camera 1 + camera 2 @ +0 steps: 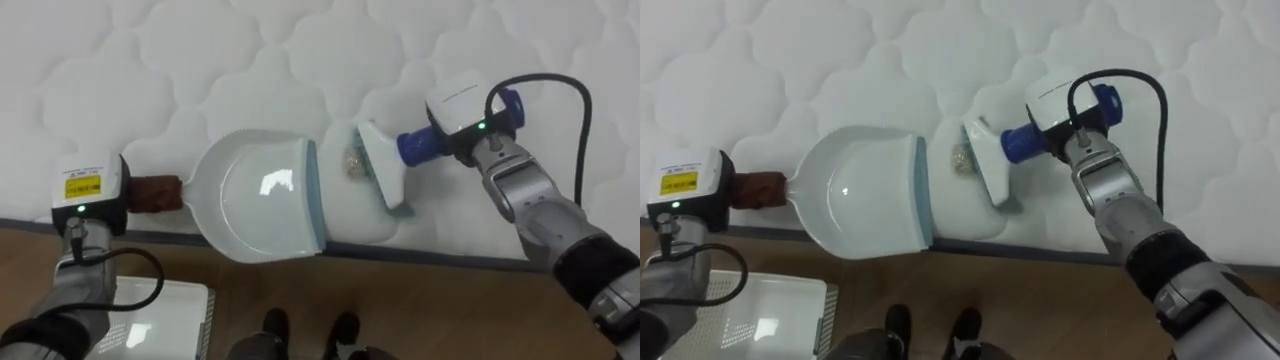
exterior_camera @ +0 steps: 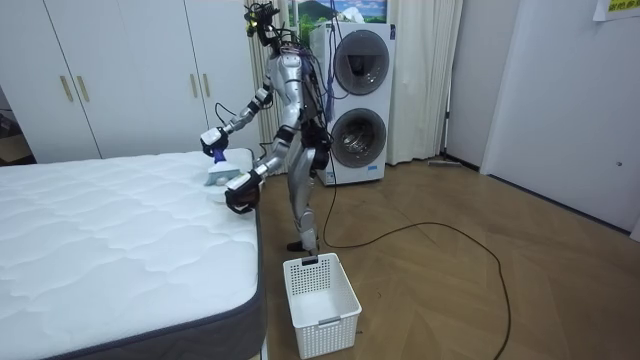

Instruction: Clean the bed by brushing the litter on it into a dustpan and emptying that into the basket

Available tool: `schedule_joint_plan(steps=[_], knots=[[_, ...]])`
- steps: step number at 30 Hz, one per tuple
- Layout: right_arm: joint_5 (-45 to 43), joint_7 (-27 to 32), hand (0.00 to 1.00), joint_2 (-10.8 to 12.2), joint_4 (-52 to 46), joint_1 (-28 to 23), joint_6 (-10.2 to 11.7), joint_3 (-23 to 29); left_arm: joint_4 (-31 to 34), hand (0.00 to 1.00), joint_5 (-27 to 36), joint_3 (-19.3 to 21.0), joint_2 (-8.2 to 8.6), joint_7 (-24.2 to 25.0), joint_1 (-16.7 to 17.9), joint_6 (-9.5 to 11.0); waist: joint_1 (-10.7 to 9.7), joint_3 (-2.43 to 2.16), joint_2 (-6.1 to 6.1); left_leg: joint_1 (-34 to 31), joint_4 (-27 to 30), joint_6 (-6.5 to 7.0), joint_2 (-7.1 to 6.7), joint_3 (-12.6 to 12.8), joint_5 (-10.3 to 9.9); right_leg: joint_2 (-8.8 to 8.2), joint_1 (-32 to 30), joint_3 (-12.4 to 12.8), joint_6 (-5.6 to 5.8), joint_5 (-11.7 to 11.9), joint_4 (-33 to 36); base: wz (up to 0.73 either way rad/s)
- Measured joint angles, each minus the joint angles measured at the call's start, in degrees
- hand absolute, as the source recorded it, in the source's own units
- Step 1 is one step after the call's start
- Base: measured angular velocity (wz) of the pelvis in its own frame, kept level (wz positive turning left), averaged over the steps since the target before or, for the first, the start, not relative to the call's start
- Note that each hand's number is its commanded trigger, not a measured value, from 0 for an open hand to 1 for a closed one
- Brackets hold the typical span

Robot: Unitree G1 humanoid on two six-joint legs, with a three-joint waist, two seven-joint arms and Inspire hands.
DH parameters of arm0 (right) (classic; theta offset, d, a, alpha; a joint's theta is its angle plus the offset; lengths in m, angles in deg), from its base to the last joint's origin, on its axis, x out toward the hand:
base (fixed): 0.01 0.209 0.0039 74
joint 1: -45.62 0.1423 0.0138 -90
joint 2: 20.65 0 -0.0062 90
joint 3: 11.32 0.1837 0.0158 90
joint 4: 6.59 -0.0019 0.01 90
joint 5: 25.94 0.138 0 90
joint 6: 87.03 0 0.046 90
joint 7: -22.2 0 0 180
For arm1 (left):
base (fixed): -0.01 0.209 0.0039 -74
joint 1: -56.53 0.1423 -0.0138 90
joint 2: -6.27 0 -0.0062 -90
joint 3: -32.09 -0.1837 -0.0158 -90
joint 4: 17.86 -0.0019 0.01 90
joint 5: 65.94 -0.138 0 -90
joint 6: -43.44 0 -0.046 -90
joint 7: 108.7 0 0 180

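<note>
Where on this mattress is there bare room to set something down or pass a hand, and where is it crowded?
Free: the wide mattress beyond the dustpan and brush; also the patch right of the right hand. Crowded: the near edge, where debris sits between dustpan lip and brush, the left hand at the dustpan's handle.

Debris [image 1: 354, 158] beside brush [image 1: 385, 168] too small to identify; basket [image 1: 170, 318] cut by bottom edge.

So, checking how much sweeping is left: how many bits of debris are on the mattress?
1: a small crumpled scrap lies on the mattress, between the mouth of the dustpan and the head of the brush. More may be hidden under the brush.
</note>
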Motion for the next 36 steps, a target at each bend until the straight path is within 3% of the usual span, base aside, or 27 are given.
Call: schedule_joint_plan(steps=[7,14,21,36], knots=[[3.92,-3.19,1.00,1.61,-1.44,0.00,0.29,-0.14,0.01,1.00,0.05,-0.01,0.24,0.00,0.06,0.04,0.79,-0.08,1.49,0.00,-0.10,0.00,-0.13,-0.05,0.00,-0.37,-0.08,-0.90,-0.14,-0.09,0.10,0.00],[12.96,-6.73,1.00,1.96,-1.40,0.00,0.63,-0.13,-0.36,1.00,-0.59,-0.01,0.31,0.00,0.59,0.54,1.11,-0.11,1.59,0.02,-0.01,-0.01,-0.12,0.04,0.01,-0.30,-0.05,-0.67,-0.19,-0.12,0.10,0.00],[15.79,-8.05,1.00,2.10,-0.97,0.00,0.64,-0.10,-0.33,1.00,-0.86,-0.01,1.45,0.00,0.54,0.42,2.10,-0.14,1.74,0.15,-0.02,-0.01,-0.11,0.12,0.01,-0.29,-0.04,-0.56,-0.18,-0.13,0.16,0.00],[18.06,-10.09,1.00,2.35,0.08,0.00,0.63,-0.08,-0.36,1.00,-2.02,0.01,1.85,-0.04,0.47,0.30,2.13,-0.13,2.77,0.18,0.04,-0.01,-0.13,0.12,0.01,-0.31,-0.03,-0.51,-0.21,-0.14,0.26,0.00]])
